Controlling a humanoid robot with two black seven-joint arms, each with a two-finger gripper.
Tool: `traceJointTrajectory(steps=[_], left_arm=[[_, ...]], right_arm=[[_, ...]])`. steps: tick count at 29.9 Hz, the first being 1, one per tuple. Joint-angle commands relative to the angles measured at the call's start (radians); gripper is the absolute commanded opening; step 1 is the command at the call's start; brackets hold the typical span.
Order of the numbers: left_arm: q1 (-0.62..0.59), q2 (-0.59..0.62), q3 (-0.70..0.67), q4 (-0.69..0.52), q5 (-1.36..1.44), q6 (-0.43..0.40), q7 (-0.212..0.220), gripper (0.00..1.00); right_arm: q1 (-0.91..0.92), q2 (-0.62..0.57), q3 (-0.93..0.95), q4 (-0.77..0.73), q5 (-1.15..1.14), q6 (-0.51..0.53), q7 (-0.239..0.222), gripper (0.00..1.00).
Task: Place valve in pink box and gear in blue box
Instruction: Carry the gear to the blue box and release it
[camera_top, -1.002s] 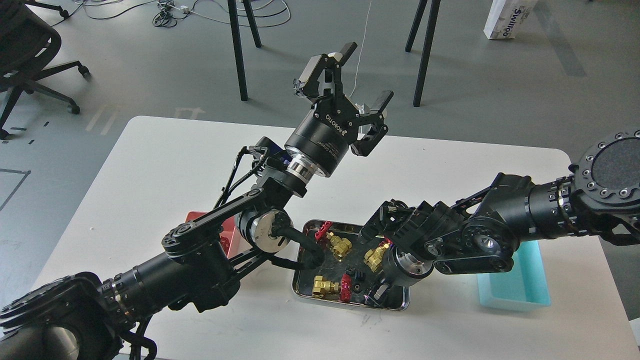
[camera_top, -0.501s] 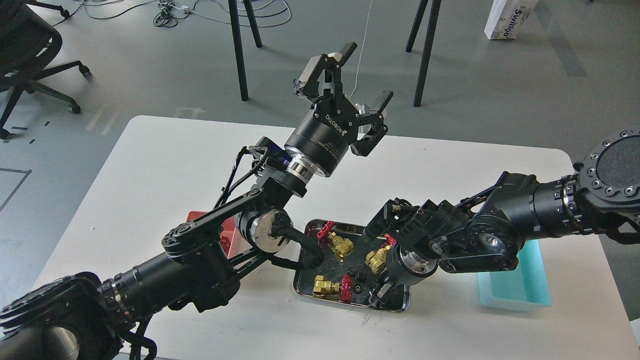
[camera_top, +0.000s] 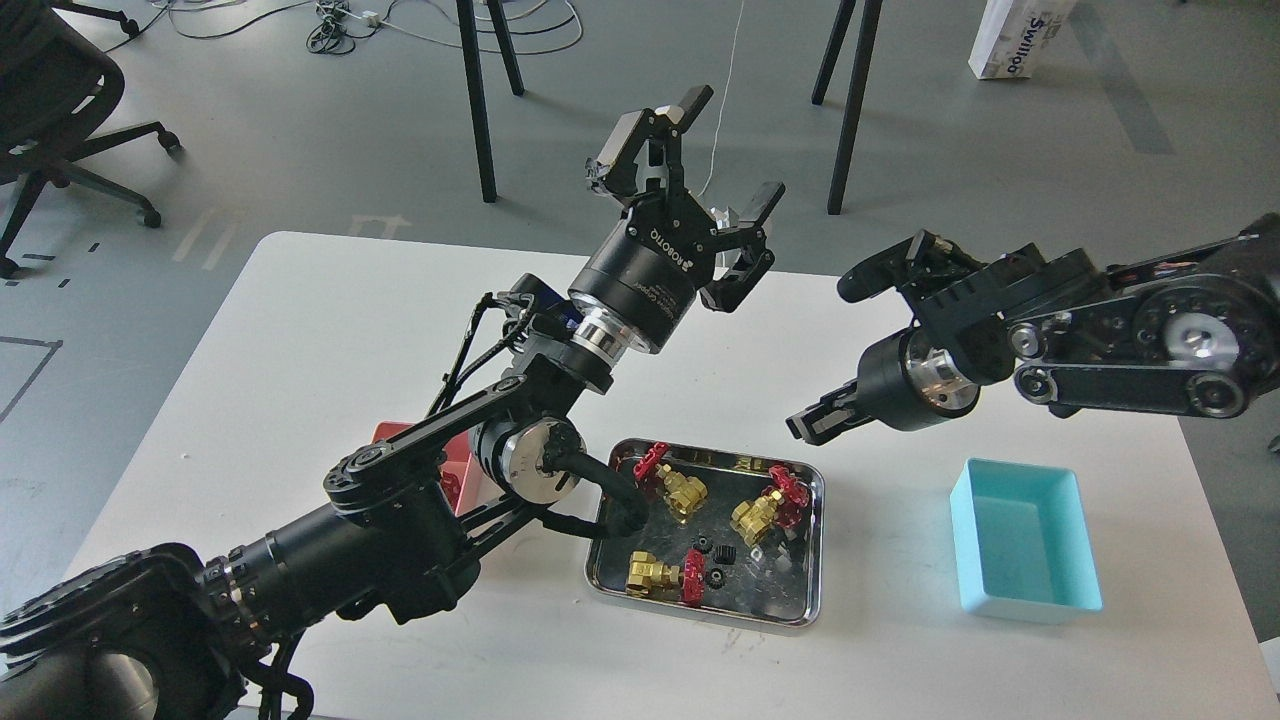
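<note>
Above the white surface (camera_top: 330, 330), the left gripper (camera_top: 705, 150) points up and away on its bent arm, jaws spread wide and holding nothing. To the right, the right gripper (camera_top: 812, 420) hangs in the air between the steel tray (camera_top: 812, 560) and the surface's far edge, tilted down to the left; its dark fingers look drawn together, though whether anything tiny sits between them cannot be told.

Half a second earlier that right gripper was down in the tray's near right corner; it has since lifted clear, uncovering the tray and the whole blue box (camera_top: 1030, 545), which stands empty just right of the tray.

Three valves show in the tray, among them the valve (camera_top: 765, 512) at its right side, with small black gears (camera_top: 716, 558) near the front. The left arm hides most of the pink box (camera_top: 440, 450).
</note>
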Motion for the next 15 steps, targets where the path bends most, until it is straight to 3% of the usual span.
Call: traceJointTrajectory(steps=[1,3,9,15], left_arm=[[-0.002,0.000,0.000,0.002,0.001,0.000,0.000,0.99],[-0.003,-0.002,0.000,0.002,0.001,0.000,0.000,0.99],[-0.005,-0.002,0.000,0.005,-0.001,0.000,0.000,0.99],[-0.006,-0.002,0.000,0.005,-0.001,0.002,0.000,0.99]], right_arm=[[-0.038,-0.178,-0.003,0.001,-0.032,-0.048,-0.047,0.15],[-0.095,-0.271,0.006,0.007,-0.046,-0.116,-0.078,0.15],[-0.208,-0.504,0.054,0.070,-0.046,-0.156,-0.078,0.15],[-0.314,-0.567,0.132,0.133,-0.043,-0.158,-0.078,0.15]])
